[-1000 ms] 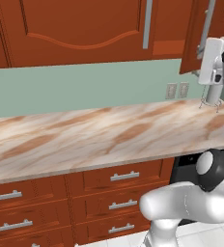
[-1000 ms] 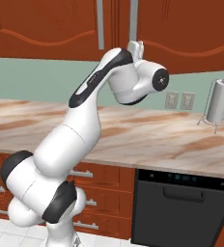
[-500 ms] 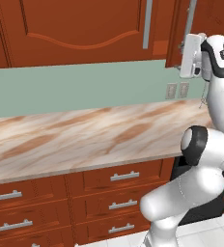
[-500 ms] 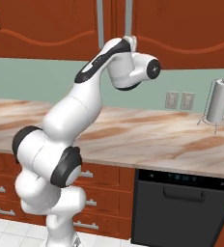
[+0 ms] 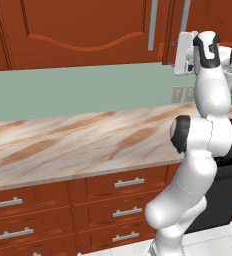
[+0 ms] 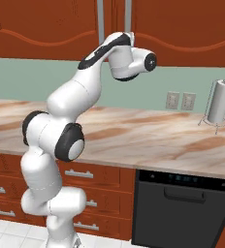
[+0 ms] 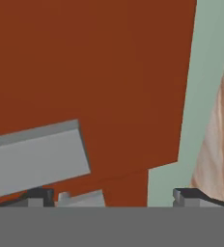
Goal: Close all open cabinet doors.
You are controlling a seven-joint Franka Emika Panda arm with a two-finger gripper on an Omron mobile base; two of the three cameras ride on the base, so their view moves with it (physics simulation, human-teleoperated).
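the gripper (image 7: 114,195) is raised to the lower edge of the wall cabinet doors (image 5: 83,30), right at the seam where two vertical grey bar handles (image 5: 152,25) hang side by side. in the hand view its fingertips (image 7: 39,195) stand apart, released, holding nothing. a door face (image 7: 90,72) lies immediately ahead, one handle (image 7: 34,157) close to the left fingertip, its long axis vertical in the room. judgement: the coming move is a push against this door.
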